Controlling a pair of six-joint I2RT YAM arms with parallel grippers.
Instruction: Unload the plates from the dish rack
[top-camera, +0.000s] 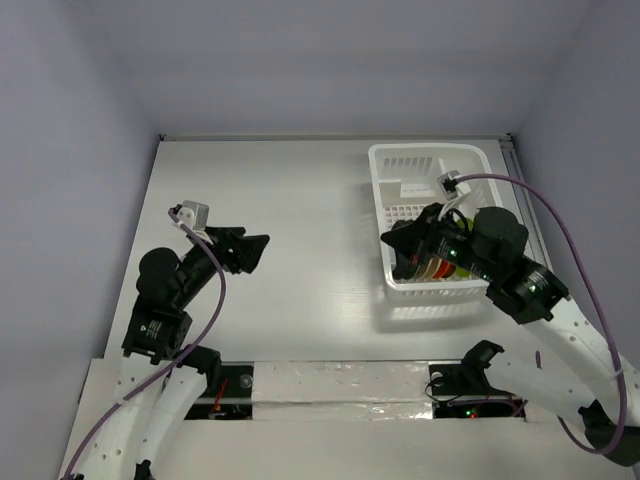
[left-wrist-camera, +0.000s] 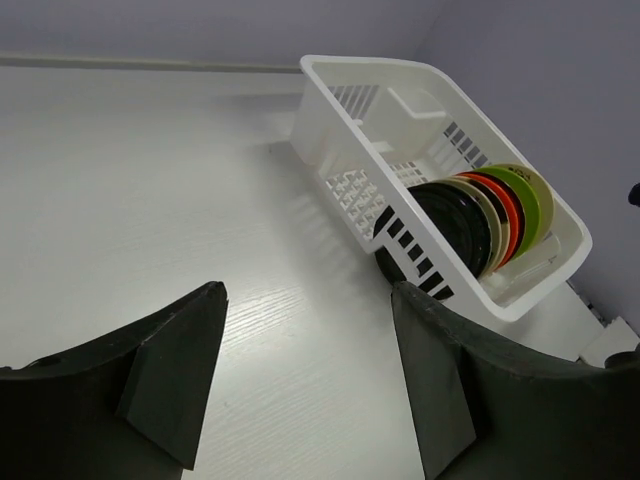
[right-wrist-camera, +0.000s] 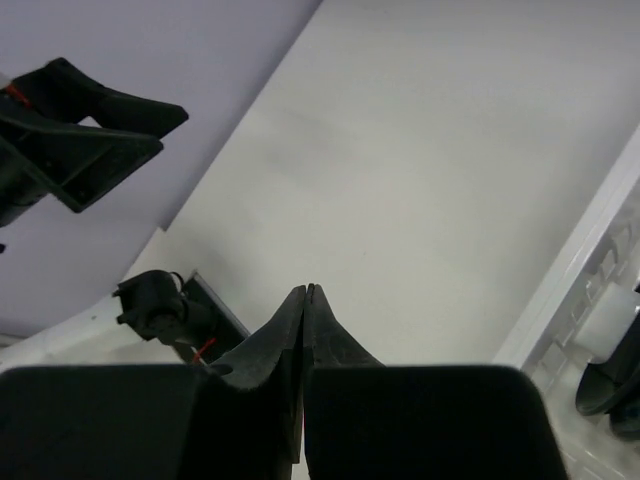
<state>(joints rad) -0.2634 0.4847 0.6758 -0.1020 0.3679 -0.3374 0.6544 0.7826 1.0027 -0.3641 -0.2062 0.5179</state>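
Observation:
The white dish rack (top-camera: 384, 165) stands at the back right of the table. Several plates (top-camera: 433, 268) stand on edge in its near end. In the left wrist view the rack (left-wrist-camera: 345, 150) holds a dark patterned plate (left-wrist-camera: 455, 228) in front, then cream (left-wrist-camera: 492, 215), orange-red (left-wrist-camera: 508, 205) and yellow-green (left-wrist-camera: 530, 195); I cannot make out a tan-brown one. My left gripper (top-camera: 256, 252) (left-wrist-camera: 308, 295) is open and empty above the bare table, well left of the rack. My right gripper (top-camera: 392, 238) (right-wrist-camera: 307, 290) is shut and empty, by the rack's left wall beside the plates.
A small white insert (top-camera: 412, 188) sits in the rack's far half. A silver taped strip (top-camera: 340, 385) runs along the table's near edge. Walls close in the table at the back and sides. The rack's rim (right-wrist-camera: 585, 265) shows at the right of the right wrist view.

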